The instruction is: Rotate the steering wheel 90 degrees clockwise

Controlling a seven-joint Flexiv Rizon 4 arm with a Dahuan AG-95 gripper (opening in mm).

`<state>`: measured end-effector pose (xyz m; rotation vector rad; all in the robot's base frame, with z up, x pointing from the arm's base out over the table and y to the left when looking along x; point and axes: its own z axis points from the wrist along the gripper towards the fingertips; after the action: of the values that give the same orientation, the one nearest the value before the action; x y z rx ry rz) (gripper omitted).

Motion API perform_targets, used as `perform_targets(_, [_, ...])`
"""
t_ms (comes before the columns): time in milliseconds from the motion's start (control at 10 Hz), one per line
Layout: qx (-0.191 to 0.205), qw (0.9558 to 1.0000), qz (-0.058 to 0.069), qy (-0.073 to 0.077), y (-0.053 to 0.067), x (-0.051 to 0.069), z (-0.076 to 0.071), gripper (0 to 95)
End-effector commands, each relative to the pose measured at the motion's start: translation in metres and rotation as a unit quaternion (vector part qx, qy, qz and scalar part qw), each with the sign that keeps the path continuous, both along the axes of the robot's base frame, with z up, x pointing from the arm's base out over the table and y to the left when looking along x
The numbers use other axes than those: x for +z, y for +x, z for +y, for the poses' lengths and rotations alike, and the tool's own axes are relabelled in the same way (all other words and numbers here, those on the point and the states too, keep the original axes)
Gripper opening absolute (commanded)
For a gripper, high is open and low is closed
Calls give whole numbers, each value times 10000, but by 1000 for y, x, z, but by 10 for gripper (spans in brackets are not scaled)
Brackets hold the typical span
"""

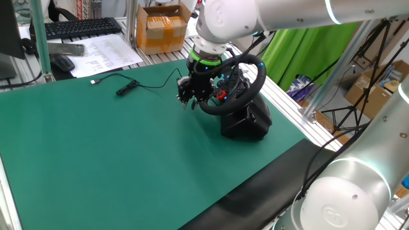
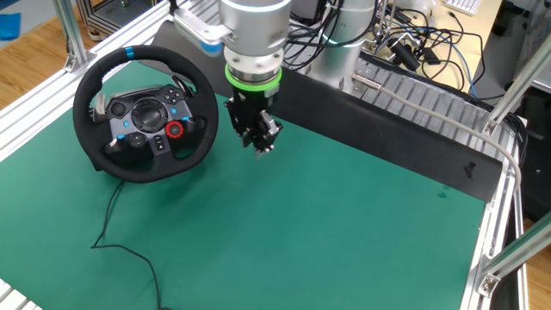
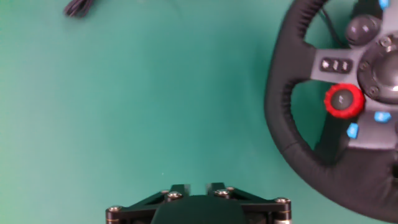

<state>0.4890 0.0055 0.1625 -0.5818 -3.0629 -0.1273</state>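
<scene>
Hand view shows the steering wheel (image 3: pixel 292 118) off to one side with bare green worktop (image 3: pixel 155 93) ahead of the fingers, so no grasp exists yet. From the other fixed view, the wheel (image 2: pixel 145 116) stands on its base near the worktop's edge, blue rim mark close to the top, suggesting the turn is not begun. Just beside its rim hangs the end effector (image 2: pixel 261 142), holding nothing; its jaws are parted.
</scene>
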Motion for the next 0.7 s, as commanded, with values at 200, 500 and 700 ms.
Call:
perform_targets(200, [105,9993,297,-192,11,15,-13,0])
perform_targets(500, [312,9984,447,-169,17,29,-38,0])
perform_targets(700, [460,9977,478,-170,21,46,-53,0])
